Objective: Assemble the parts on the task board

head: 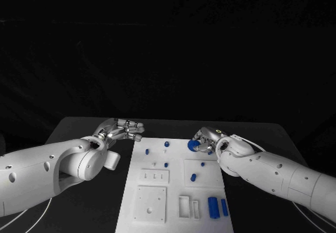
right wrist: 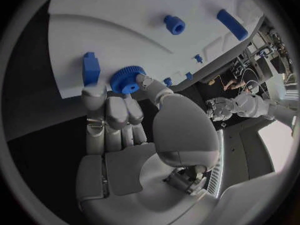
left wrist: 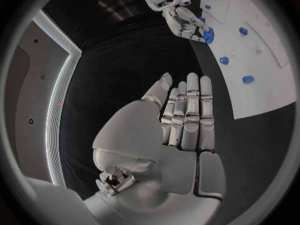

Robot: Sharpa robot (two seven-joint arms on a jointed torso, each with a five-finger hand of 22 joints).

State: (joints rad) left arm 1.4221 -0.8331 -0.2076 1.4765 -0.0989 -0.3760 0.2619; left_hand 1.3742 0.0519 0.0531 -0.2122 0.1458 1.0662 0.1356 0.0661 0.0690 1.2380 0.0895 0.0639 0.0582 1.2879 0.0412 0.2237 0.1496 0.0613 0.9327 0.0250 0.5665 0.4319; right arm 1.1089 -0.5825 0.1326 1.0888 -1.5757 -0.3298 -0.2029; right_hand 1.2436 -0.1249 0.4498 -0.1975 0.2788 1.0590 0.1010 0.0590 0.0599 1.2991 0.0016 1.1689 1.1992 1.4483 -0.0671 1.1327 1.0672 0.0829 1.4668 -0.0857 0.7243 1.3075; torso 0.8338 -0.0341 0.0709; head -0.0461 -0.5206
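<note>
Assembly looked barely begun: the right hand (head: 203,141) pinched a blue gear (right wrist: 127,79) over the task board's (head: 140,213) far edge; the left hand (left wrist: 186,116) hung released, and loose parts (head: 217,207) remained.

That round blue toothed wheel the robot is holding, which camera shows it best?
The right wrist view: the blue gear sits close up, its toothed rim plain, pinched at the fingertips of the right hand over the task board. The head view shows a small blue blob; the left wrist view shows it far off.
</note>
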